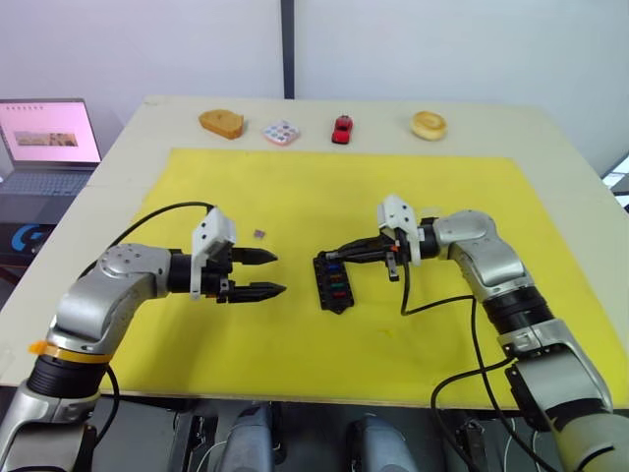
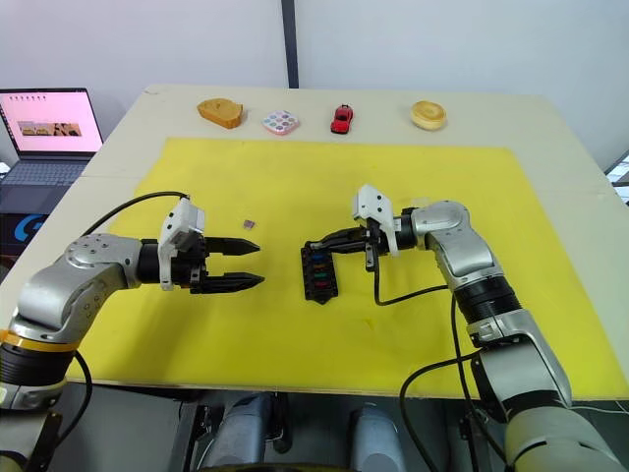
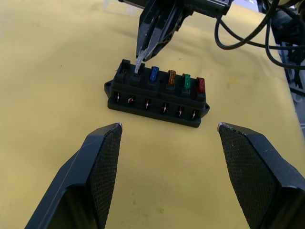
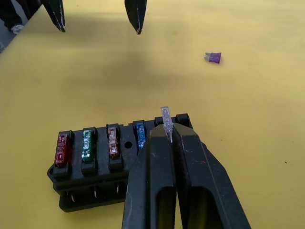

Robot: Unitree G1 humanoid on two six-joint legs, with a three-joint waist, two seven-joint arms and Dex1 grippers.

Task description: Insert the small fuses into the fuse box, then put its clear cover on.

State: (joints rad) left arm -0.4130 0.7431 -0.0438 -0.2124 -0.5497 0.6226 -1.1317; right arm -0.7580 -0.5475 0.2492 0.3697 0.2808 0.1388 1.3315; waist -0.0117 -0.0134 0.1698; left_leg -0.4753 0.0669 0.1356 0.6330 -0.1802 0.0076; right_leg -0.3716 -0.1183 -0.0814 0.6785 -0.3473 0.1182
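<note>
The right gripper (image 4: 167,136) pinches the grey fuse (image 4: 165,117) over the fuse box (image 3: 157,93), mid-mat; it should press straight down into the slot. The left gripper (image 1: 263,274) hangs spread.

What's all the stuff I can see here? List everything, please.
Fuse box: one, black, on the mat's middle.
Seated fuses: four, blue, amber, green, red, in the box's slots.
Grey fuse: one, clear-grey, pinched above the box.
Purple fuse: one, loose on the mat.
Mat: one, yellow, covering the table.
Toy car: one, red, far edge.
Dotted tile: one, white, far edge.
Bread pieces: two, tan, far edge.
Laptop: one, beside the table.
Left gripper: jaws open, empty.
Right gripper: jaws shut on the grey fuse.
</note>
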